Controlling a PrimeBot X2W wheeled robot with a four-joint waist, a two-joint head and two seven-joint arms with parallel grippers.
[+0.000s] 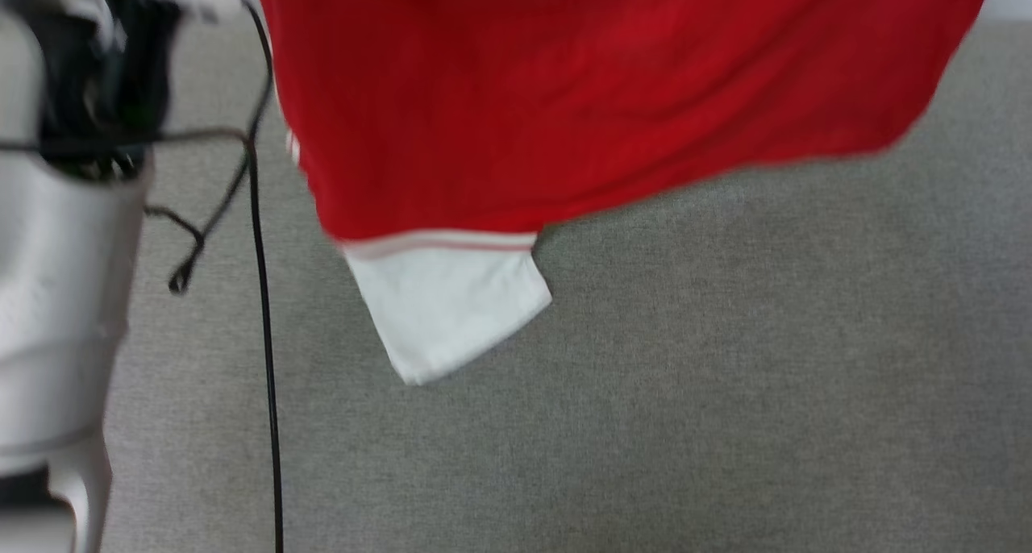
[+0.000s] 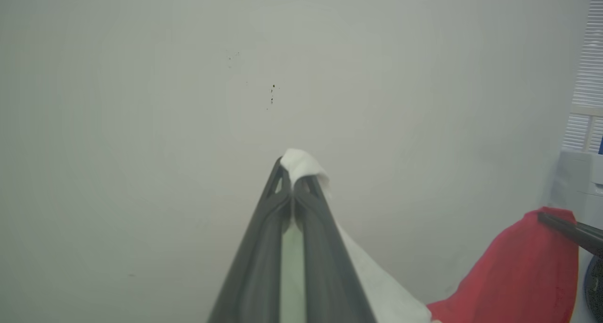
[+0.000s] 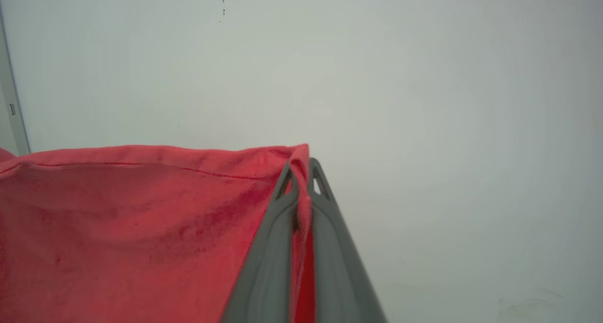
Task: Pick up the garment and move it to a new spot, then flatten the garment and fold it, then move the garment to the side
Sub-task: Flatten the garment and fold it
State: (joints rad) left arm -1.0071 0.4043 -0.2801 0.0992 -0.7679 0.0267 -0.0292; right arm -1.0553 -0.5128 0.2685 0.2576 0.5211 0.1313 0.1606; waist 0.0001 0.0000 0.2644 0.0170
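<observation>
Above grey surface [image 1: 726, 376], garment [image 1: 613, 93] hangs, L fingers [image 2: 264, 247] pinch white sleeve [image 2: 304, 165], R fingers [image 3: 268, 257] pinch red edge [image 3: 141, 149]

Top of garment [image 1: 564, 93] cut off by head view's upper edge, blurred pale forearm [image 1: 56, 255] cropped at left, cable [image 1: 262, 295] running off the bottom, wall specks [image 2: 272, 94] too small to identify, right gripper [image 2: 546, 218] cropped in left wrist view

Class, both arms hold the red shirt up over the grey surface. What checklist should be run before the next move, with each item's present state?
1. Left gripper shut on white cloth of the garment: ok.
2. Right gripper shut on its red edge: ok.
3. Garment hangs over the grey surface: ok.
4. Black cable apart from the cloth: cannot tell.
5. White sleeve off the surface: cannot tell.
</observation>
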